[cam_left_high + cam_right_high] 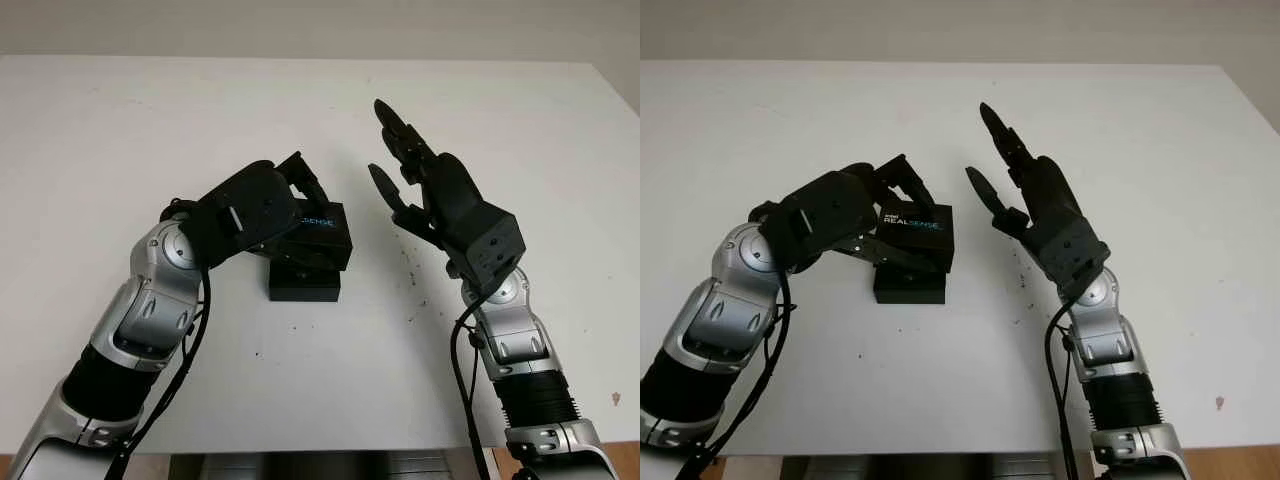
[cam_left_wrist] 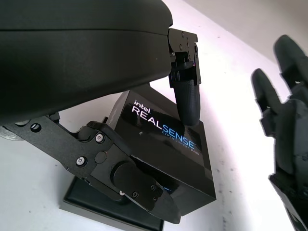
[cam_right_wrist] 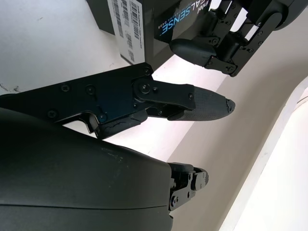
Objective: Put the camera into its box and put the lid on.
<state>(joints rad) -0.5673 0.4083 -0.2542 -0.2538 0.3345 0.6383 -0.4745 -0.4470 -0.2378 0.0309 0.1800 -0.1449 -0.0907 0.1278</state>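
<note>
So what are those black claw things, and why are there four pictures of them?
Those are a robot's two hands, each with three fingers. Two pictures come from cameras in its head, looking down at a white table. The other two come from small cameras on its wrists, so the hands look huge there.

The left hand is gripping a black lid that says RealSense. It holds the lid tilted, just over the black box sitting on the table. I cannot see inside the box, so I cannot tell if the camera is in it.

The right hand is open, raised beside the box, holding nothing.
</note>
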